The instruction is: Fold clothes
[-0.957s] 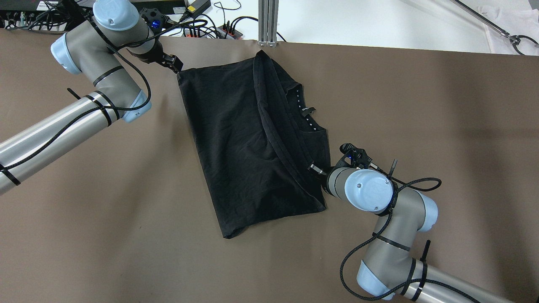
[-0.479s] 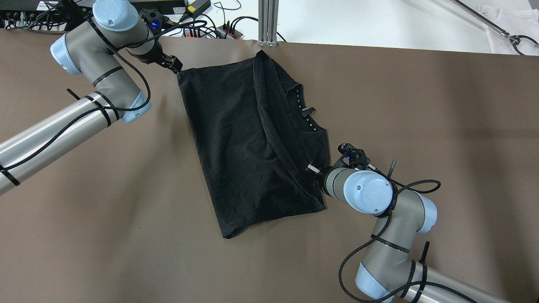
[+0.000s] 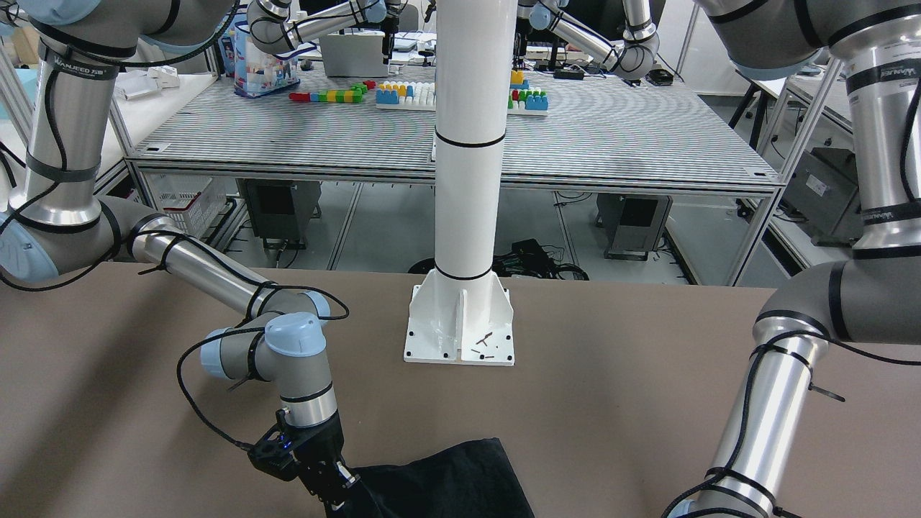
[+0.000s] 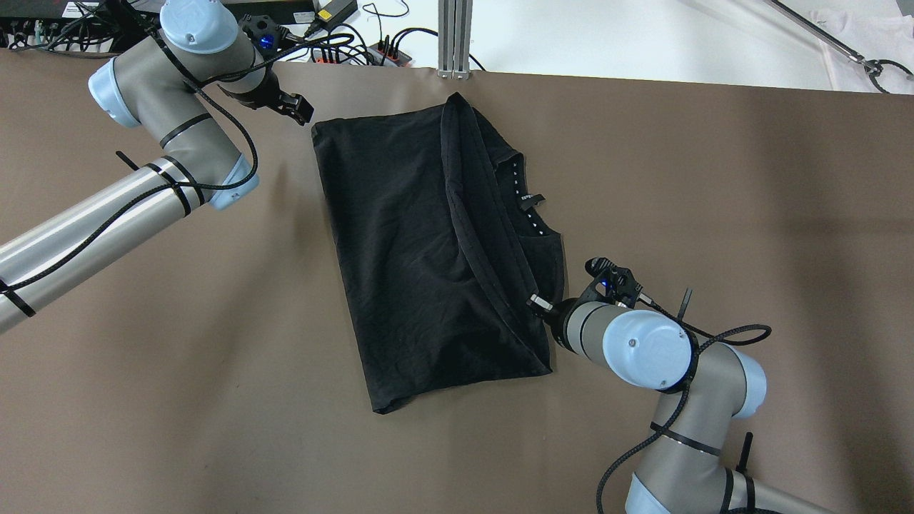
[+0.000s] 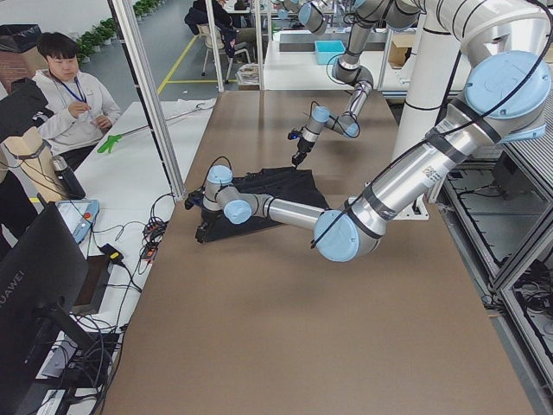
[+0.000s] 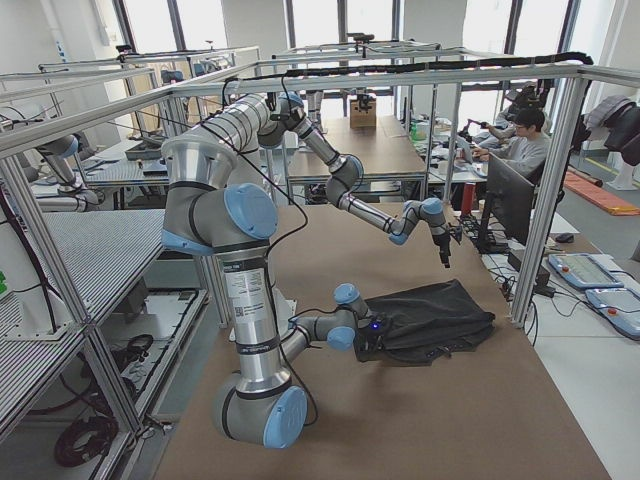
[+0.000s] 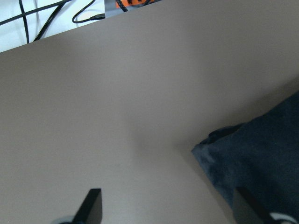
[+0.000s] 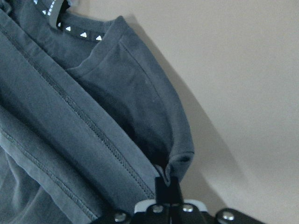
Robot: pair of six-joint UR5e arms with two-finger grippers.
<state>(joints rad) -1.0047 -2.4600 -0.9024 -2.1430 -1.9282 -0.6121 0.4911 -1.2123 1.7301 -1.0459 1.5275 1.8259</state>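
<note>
The clothes (image 4: 414, 250) are one black garment folded lengthwise on the brown table, its collar with white marks facing right. My left gripper (image 4: 301, 111) hovers just off the garment's far left corner. In the left wrist view it (image 7: 168, 205) is open, with that corner (image 7: 261, 154) lying ahead and untouched. At the near right side my right gripper (image 4: 539, 303) is shut on the folded edge. The right wrist view shows the right gripper (image 8: 166, 179) pinching a fold of the clothes (image 8: 70, 116). The front-facing view shows the same grip (image 3: 338, 493) on the clothes (image 3: 446, 478).
A white pillar's base (image 3: 460, 324) is bolted to the table on the robot's side. Cables and a power strip (image 4: 343, 50) lie beyond the far edge beside an aluminium post (image 4: 455, 36). A person (image 5: 65, 86) sits off the table's far side. Bare table (image 4: 714, 178) extends right.
My left gripper still hovers open just off the garment's far left corner. The right gripper has moved right and toward the robot, dragging the garment slightly rightward.
</note>
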